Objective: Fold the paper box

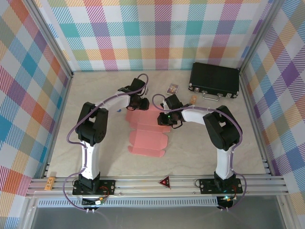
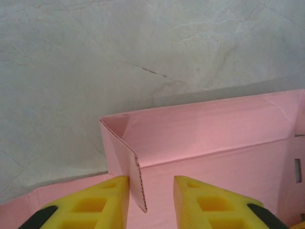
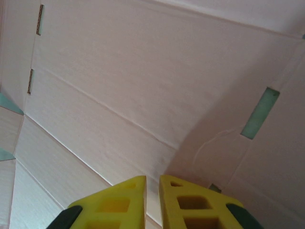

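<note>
The paper box [image 1: 147, 138] is lying as a mostly flat pink sheet about the middle of the tabletop [image 1: 95, 157], its length running from the near side toward the far edge. At its far end a flap [image 2: 200, 129] is standing up, with a corner tab folding inward. The left gripper [image 2: 151, 202] is hanging over that far left corner. Its yellow fingers [image 2: 95, 207] are standing apart, with the tab's raw edge between them, close against one.

The right gripper [image 3: 152, 200] is bearing down over the sheet's far right part, its fingers [image 3: 114, 205] drawn almost together with a thin slit between. I cannot tell whether they are pinching card.

A black case [image 1: 214, 81] is lying at the far right corner of the tabletop. A small printed packet [image 1: 172, 88] is sitting near the far edge, apart from the sheet.
</note>
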